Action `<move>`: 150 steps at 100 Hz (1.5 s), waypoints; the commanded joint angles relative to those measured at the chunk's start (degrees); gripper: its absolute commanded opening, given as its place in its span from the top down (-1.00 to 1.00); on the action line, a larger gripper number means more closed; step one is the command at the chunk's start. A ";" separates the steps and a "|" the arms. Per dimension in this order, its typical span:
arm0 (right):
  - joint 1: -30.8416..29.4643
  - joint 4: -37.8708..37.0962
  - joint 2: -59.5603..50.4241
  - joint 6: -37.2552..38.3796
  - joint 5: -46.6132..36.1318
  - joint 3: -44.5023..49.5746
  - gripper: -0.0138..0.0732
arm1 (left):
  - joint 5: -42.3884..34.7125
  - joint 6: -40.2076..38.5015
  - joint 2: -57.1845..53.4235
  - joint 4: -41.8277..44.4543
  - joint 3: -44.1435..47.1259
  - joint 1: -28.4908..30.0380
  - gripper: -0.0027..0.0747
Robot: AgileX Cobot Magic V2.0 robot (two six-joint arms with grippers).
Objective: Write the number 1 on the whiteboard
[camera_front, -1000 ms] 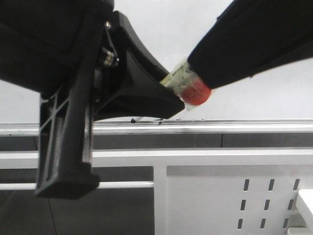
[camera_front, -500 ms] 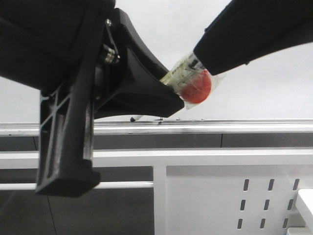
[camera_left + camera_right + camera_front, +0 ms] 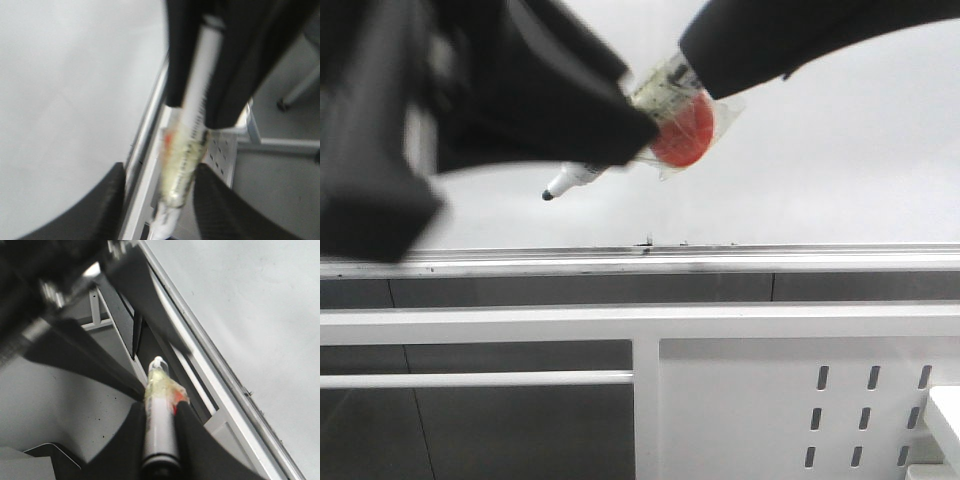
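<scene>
The whiteboard (image 3: 840,150) fills the background above its silver ledge (image 3: 770,258). No number 1 stroke shows on it, only small smudges (image 3: 647,241) at the ledge. My right gripper (image 3: 708,68) is shut on a white marker pen (image 3: 582,176) wrapped in yellowed tape with a red patch. The pen slants down-left and its bare dark tip (image 3: 548,195) hangs in front of the board above the ledge. In the right wrist view the pen (image 3: 160,427) sits between the right gripper (image 3: 160,410) fingers. My left gripper (image 3: 160,200) is open, its fingers either side of the pen (image 3: 192,145) without gripping it. It is blurred in the front view (image 3: 510,150).
Below the ledge a white horizontal rail (image 3: 520,322) crosses the frame. A white metal panel with slotted holes (image 3: 750,410) stands at lower right. A dark floor and a chair-like leg (image 3: 295,95) show in the left wrist view.
Both grippers have risen. The left gripper has moved up and left off the pen's front end, and the dark tip, in view before, still shows bare. The pen has lifted higher above the ledge.
</scene>
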 commanded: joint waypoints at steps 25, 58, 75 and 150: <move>-0.16 0.98 -0.49 -0.41 -7.74 -1.29 0.85 | 5.62 -0.87 -18.51 -8.96 1.90 -0.08 0.21; -3.53 1.54 -2.98 0.19 -18.40 2.83 0.84 | -2.63 -16.38 -33.56 -9.27 14.24 9.11 0.98; -3.66 2.31 -4.51 0.19 -23.29 5.68 0.84 | -11.30 -19.83 -36.09 -13.00 20.74 16.81 0.98; -12.30 2.31 -4.57 0.19 -25.78 5.68 0.84 | -27.96 -19.83 -36.09 -21.15 26.83 35.58 0.98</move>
